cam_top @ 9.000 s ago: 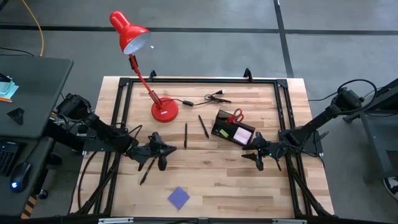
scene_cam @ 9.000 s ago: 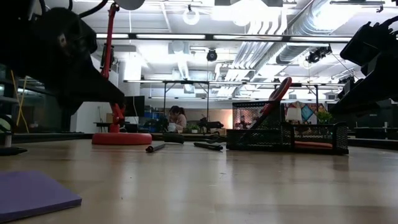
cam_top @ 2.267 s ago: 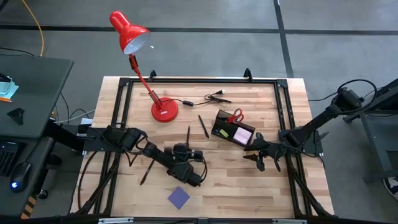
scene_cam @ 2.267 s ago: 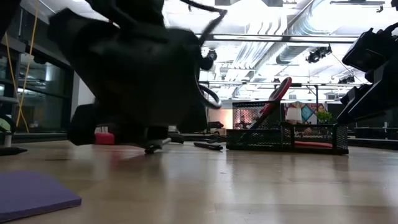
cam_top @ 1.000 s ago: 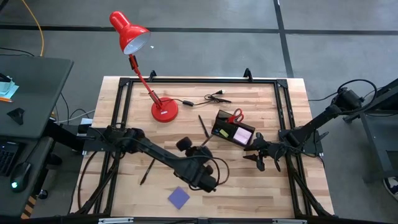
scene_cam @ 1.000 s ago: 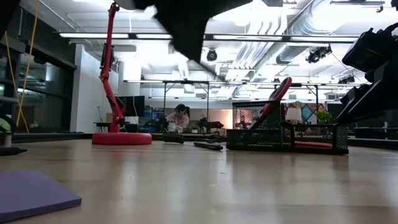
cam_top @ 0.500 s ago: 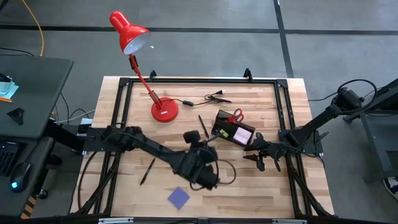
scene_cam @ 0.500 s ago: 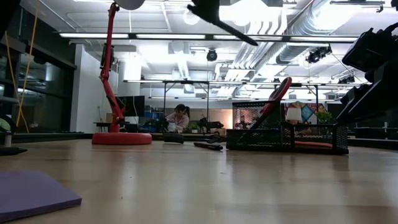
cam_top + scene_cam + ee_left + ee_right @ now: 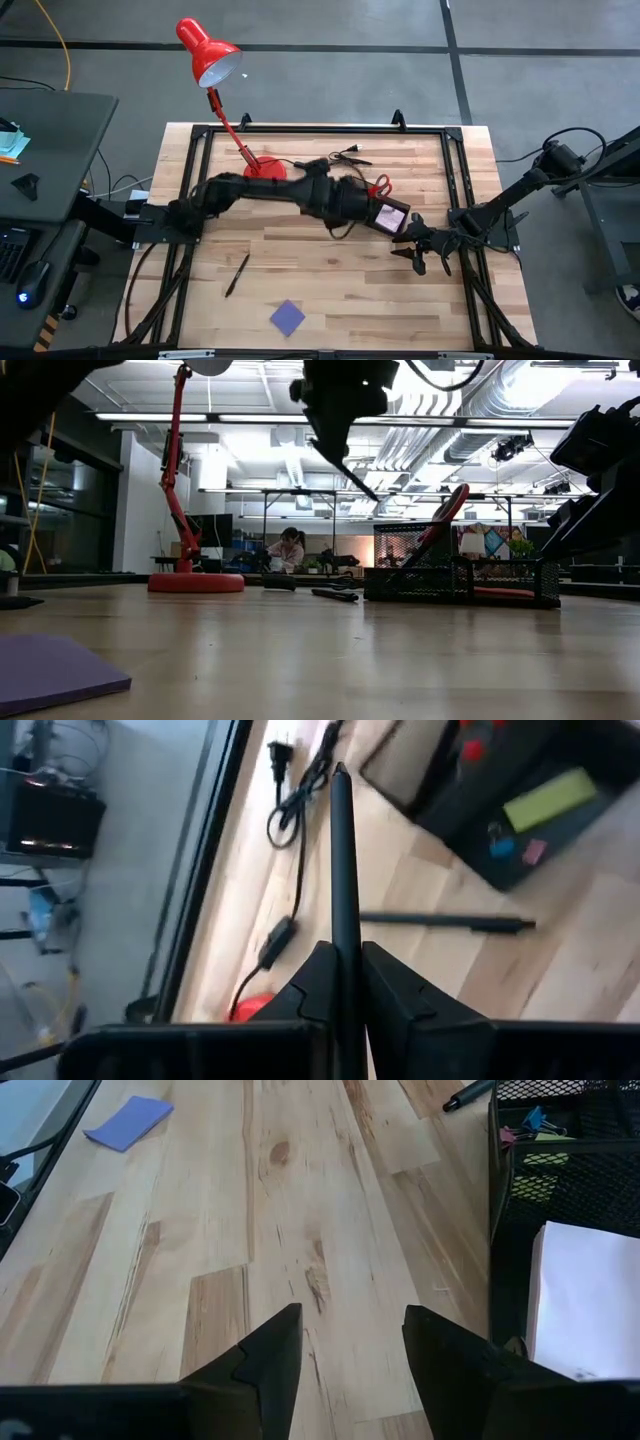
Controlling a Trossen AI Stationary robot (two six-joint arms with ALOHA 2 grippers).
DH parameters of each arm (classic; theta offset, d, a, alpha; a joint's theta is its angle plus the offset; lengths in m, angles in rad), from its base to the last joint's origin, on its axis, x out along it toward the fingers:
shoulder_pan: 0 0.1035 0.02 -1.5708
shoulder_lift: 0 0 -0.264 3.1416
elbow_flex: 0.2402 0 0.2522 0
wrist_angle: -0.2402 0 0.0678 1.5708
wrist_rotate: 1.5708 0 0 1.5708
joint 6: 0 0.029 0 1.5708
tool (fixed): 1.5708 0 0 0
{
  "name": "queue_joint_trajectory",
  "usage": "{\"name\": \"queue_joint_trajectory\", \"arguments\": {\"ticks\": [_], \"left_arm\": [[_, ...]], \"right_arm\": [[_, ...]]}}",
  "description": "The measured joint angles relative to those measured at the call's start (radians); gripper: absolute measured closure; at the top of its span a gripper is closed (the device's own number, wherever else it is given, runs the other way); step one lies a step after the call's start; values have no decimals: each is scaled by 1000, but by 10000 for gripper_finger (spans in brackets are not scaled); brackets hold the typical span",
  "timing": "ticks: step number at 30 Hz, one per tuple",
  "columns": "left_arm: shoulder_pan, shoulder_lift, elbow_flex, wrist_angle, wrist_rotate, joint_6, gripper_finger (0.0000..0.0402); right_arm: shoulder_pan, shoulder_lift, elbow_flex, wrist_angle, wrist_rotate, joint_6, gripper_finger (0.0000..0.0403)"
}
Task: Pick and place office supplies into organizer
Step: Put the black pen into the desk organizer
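The left gripper (image 9: 342,982) is squeezing a thin dark pen (image 9: 344,870) between its two fingers. The pen is sticking straight out past the fingertips, so its tip can go first into a slot. The gripper is carrying it high over the worktop (image 9: 330,270), right next to the organizer (image 9: 375,208), probably to drop it into the tall part. In the low view the pen (image 9: 352,470) is pointing down at a slant toward the black mesh tray (image 9: 455,575).

The red-handled scissors (image 9: 381,186) are standing in the organizer just past the gripper. Another pen (image 9: 440,921) is lying flat on the wood below the gripper, between it and the tray. One more pen (image 9: 236,273) is lying well to the front and left of the gripper, and the blue-purple note pad (image 9: 287,317) is even farther away, near the front edge.

The right gripper (image 9: 345,1345) is waiting on the other side of the organizer with its fingers spread apart and nothing in them.

Half a second ago the left arm was lower down the worktop, near the middle. Now it is reaching up beside the red lamp base (image 9: 266,172) and over to the organizer. The other things are lying where they were.
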Motion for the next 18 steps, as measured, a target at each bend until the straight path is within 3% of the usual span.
{"name": "queue_joint_trajectory", "arguments": {"ticks": [12, 18], "left_arm": [[141, -3, 0, 83, 192, 312, 381], [142, -3, 0, 131, 288, 472, 381]], "right_arm": [[0, 0, 0, 0, 0, 0, 235], [0, 0, 0, 0, 0, 0, 240]]}}
